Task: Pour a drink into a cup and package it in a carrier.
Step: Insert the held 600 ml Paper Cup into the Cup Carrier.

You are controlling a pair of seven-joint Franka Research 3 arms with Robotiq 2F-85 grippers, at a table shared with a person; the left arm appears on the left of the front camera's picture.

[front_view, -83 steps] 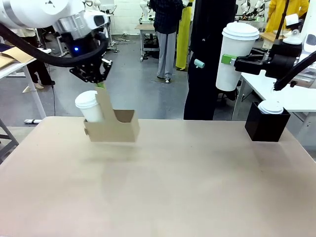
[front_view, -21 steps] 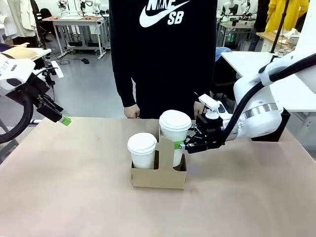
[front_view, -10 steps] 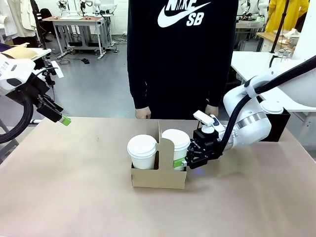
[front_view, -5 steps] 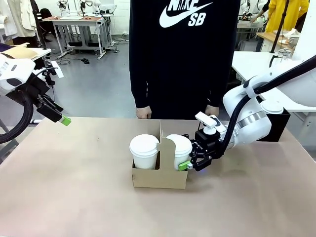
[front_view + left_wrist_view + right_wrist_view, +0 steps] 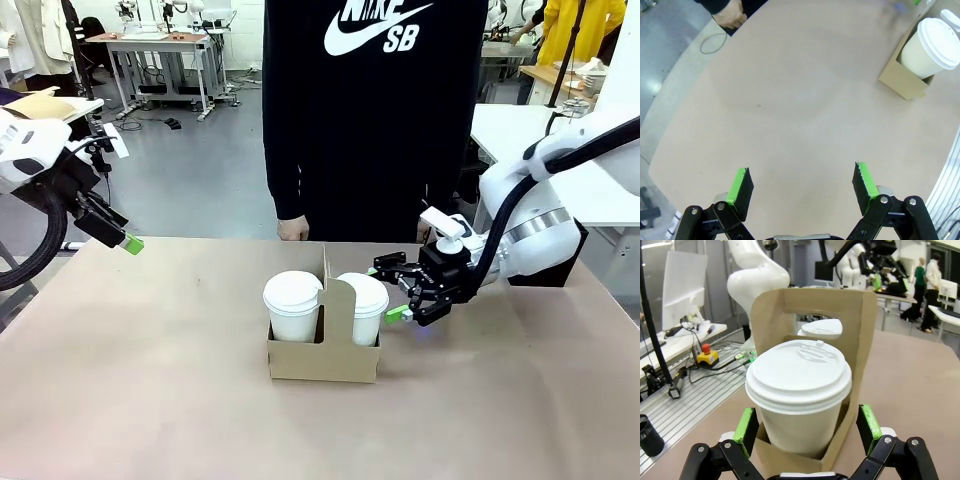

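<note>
Carrier [image 5: 322, 350] walls hide both lidded cups' [image 5: 361, 305] bases. Person's shirt reads "SB". Right gripper [image 5: 398, 290] and left gripper [image 5: 802, 184] gape, empty.

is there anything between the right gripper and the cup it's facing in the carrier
Nothing visible. The right gripper is open, jaws spread beside the lidded cup seated in the carrier, with a clear gap between them.

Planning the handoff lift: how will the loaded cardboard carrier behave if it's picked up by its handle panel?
The carrier is thin cardboard, so its panel probably flexes under a pinch. Both slots hold lidded cups, so the load looks roughly balanced, though fill levels can't be seen. The cups stand well above the low walls, so a tilt or swing may rock them; a slow, level lift seems safer.
</note>
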